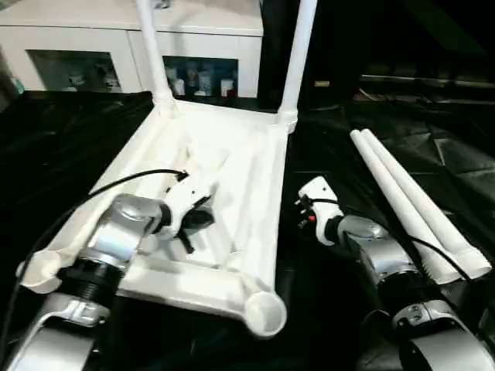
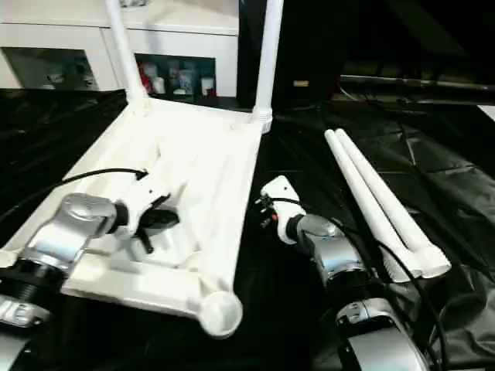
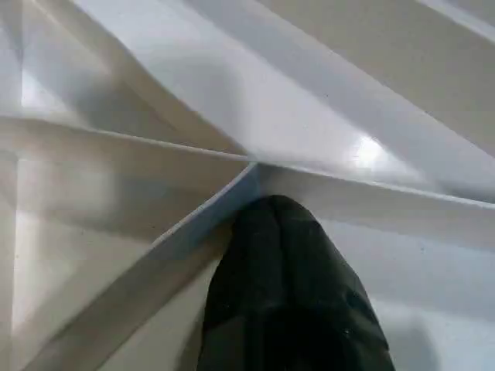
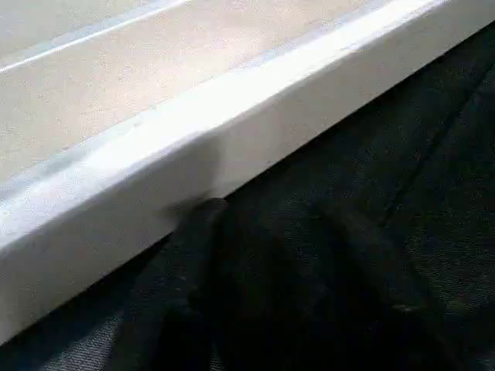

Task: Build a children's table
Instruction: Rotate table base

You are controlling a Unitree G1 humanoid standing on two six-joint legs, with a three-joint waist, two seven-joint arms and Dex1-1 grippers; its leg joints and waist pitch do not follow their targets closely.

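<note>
The white tabletop [image 1: 240, 147] lies upside down on the black cover. Two white legs [image 1: 155, 62] [image 1: 298, 62] stand in its far corner sockets. Two more legs [image 1: 410, 201] lie side by side on the cover to the right. My left gripper [image 1: 189, 224] is shut, holding nothing, its tip [image 3: 271, 232] pressed where the underside ribs meet. My right gripper [image 1: 302, 210] is low beside the tabletop's right rim [image 4: 193, 131]. Its fingers [image 4: 193, 247] are apart, one touching the rim's outer wall, with nothing between them.
The near corner sockets [image 1: 267, 309] [image 1: 39, 267] have no legs in them. A white cabinet [image 1: 77, 46] with glass doors stands behind the work table. Wrinkled black cover [image 1: 62, 139] spreads on both sides of the tabletop. A black cable [image 1: 116, 185] runs along my left forearm.
</note>
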